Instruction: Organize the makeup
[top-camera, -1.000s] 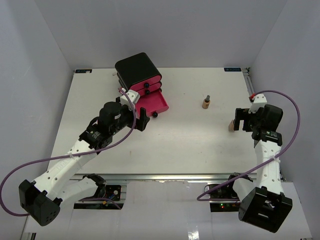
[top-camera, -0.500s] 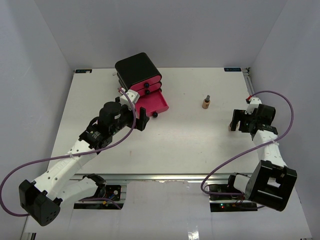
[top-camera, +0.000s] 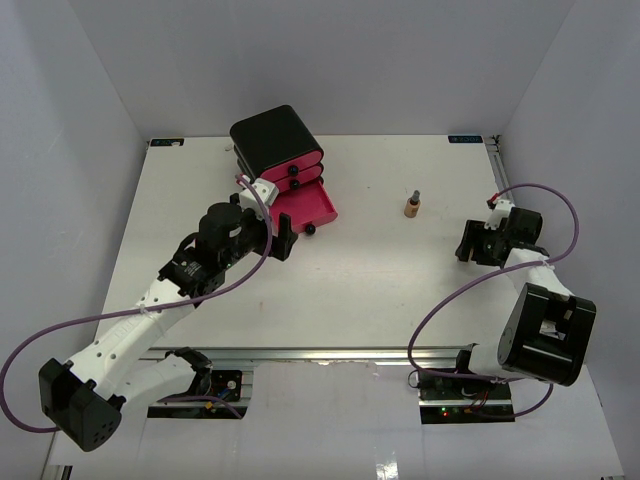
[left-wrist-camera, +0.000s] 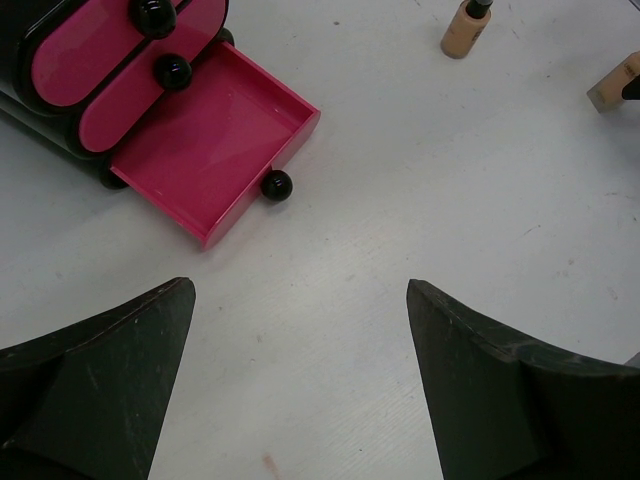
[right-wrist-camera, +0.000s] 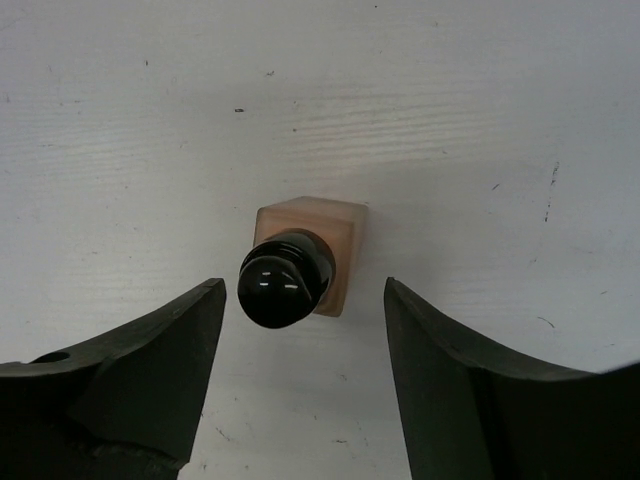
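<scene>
Right gripper (right-wrist-camera: 303, 320) — fingers apart, short of upright bottle (right-wrist-camera: 335, 250), not yet gripping; grasp step, seemingly. Left gripper (left-wrist-camera: 300, 290) — apart, near open drawer (left-wrist-camera: 215, 150). Next: right fingers close.

Two arms, white and black, purple cabling.
Left arm (top-camera: 125, 342): white links, black joint housings, black block at the near end. Right arm (top-camera: 545, 335): large boxy black housing, white links. A purple cable (top-camera: 425, 322) loops along each. Fingers (left-wrist-camera: 100, 380): matte black, wedge-shaped, edges faintly scuffed; one right finger has a small hole.
</scene>
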